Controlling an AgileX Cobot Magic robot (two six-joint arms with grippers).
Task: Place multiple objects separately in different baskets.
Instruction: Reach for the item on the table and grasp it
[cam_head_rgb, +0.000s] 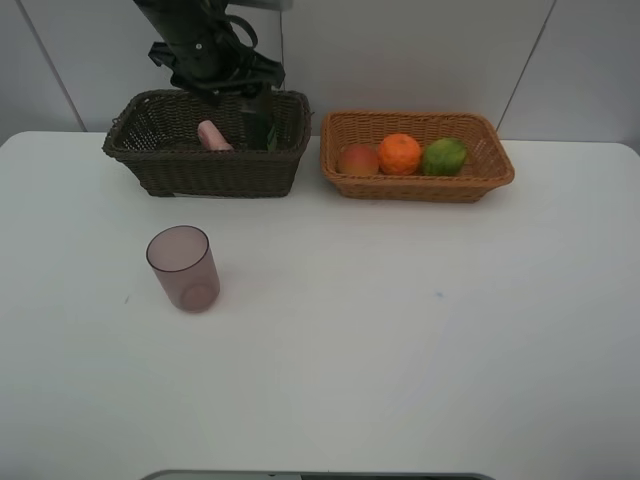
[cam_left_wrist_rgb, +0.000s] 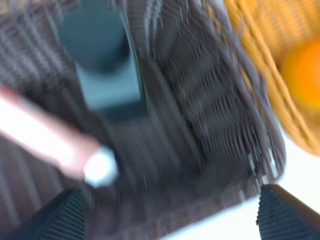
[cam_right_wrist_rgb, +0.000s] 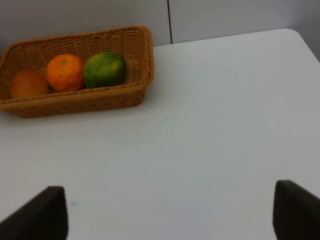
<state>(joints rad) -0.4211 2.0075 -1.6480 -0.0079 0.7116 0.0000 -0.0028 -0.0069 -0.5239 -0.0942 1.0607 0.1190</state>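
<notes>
1. The left gripper (cam_left_wrist_rgb: 170, 212) hangs over the deep, dark brown wicker basket (cam_head_rgb: 160, 160), its ribbed jaws spread wide and holding nothing.
2. Below those jaws, inside that basket, lie a smooth pink tube (cam_left_wrist_rgb: 35, 135) with a white cap and, blurred, what looks like the dark green pump bottle (cam_left_wrist_rgb: 102, 65).
3. The right gripper (cam_right_wrist_rgb: 165, 212) stands open over the bare white table (cam_right_wrist_rgb: 210, 125).
4. Beyond its jaws, the shallow tan basket (cam_right_wrist_rgb: 135, 60) holds a red-orange fruit (cam_right_wrist_rgb: 27, 82), a dimpled orange (cam_right_wrist_rgb: 65, 71) and a lime (cam_right_wrist_rgb: 104, 69).
5. The translucent mauve cup (cam_head_rgb: 183, 267) stands upright on the table, well apart from both grippers.

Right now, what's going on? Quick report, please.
Left gripper open above dark brown wicker basket; right gripper open, empty. Translucent mauve cup alone on table. Nothing blocking it.
</notes>
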